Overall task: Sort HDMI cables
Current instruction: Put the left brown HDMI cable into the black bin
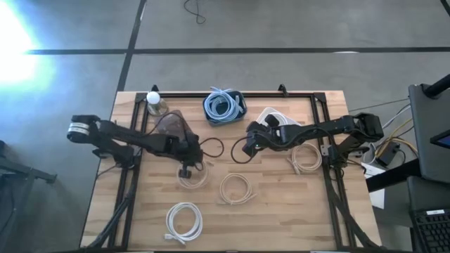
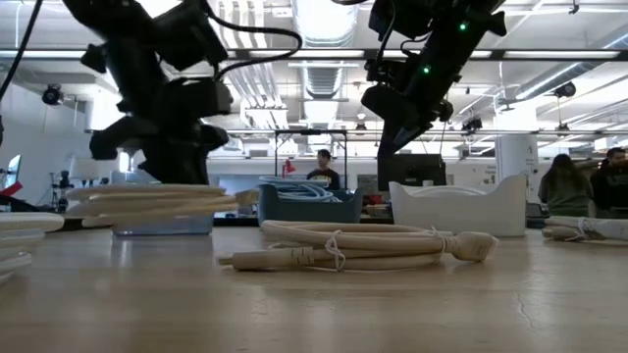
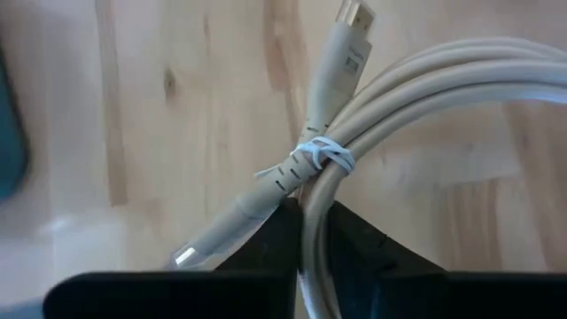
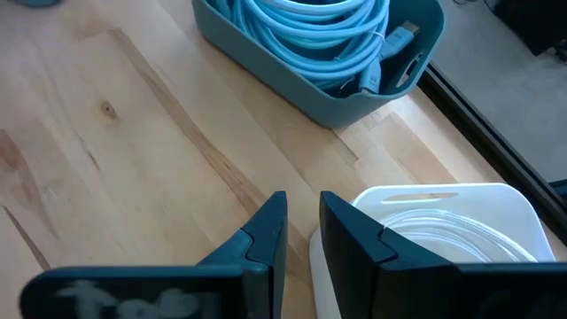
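Observation:
My left gripper (image 1: pixel 186 169) (image 3: pixel 312 208) is shut on a beige HDMI cable coil (image 1: pixel 195 176) (image 2: pixel 147 203). My right gripper (image 1: pixel 249 144) (image 4: pixel 302 208) hangs open by a narrow gap, holding nothing, above the table beside the white bin (image 4: pixel 443 190). That bin holds white cable. The blue bin (image 1: pixel 208 112) (image 4: pixel 292 89) holds light blue coils. Two more beige coils (image 1: pixel 235 188) (image 1: pixel 306 158) and a white coil (image 1: pixel 184 221) lie flat on the table. My left gripper pinches the beige coil's bundled strands (image 3: pixel 312 186) between its two fingers, right beside the white tie (image 3: pixel 323 155) and the plug ends. The fingers come from above, across the strands. In the low view the coil sits roughly level, raised off the table top.
A bottle (image 1: pixel 155 102) and a dark see-through container (image 1: pixel 172 126) stand near the far left of the table. A thin black cable loop (image 1: pixel 211 147) hangs from each arm's wrist. People show in the room beyond the table.

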{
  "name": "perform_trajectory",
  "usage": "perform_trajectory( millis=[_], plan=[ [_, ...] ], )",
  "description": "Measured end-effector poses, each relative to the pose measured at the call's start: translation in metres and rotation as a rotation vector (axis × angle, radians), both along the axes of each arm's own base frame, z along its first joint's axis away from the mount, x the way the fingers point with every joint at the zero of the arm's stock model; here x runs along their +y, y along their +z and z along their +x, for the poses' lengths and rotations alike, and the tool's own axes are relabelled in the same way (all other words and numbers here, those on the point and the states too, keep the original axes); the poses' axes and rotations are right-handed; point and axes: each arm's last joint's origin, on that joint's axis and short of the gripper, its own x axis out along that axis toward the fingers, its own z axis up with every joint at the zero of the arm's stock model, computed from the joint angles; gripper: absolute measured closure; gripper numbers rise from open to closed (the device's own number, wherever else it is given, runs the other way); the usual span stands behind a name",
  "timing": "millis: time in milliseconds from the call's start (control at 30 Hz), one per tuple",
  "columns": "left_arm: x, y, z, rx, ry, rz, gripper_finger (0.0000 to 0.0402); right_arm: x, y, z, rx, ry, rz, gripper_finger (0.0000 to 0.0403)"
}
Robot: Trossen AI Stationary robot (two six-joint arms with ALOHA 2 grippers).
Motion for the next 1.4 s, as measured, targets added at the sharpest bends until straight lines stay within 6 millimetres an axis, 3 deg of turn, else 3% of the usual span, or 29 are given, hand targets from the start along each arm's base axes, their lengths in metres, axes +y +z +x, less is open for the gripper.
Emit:
perform_trajectory(
  millis=[233,433,667,867,1000,1400],
  plan=[
    [0.001,0.033,-0.008,-0.091,0.039,0.060,0.0355,0.000,0.000,0.000,0.001,0.000,0.000,0.0339],
    [0.005,0.076,-0.023,-0.177,0.180,0.322,0.0357,0.000,-0.001,0.000,0.002,0.000,0.000,0.0339],
    [0.012,0.104,-0.050,-0.238,0.309,0.554,0.0356,0.000,-0.001,0.000,0.002,0.000,0.000,0.0339],
    [0.017,0.111,-0.067,-0.222,0.398,0.664,0.0355,0.000,-0.001,0.000,0.001,0.000,0.000,0.0339],
    [0.020,0.104,-0.073,-0.218,0.502,0.698,0.0354,0.000,-0.001,0.000,0.001,0.000,0.000,0.0339],
    [0.044,0.081,-0.085,-0.161,0.851,0.560,0.0353,0.000,0.000,0.000,0.001,-0.001,0.000,0.0339]
  ],
)
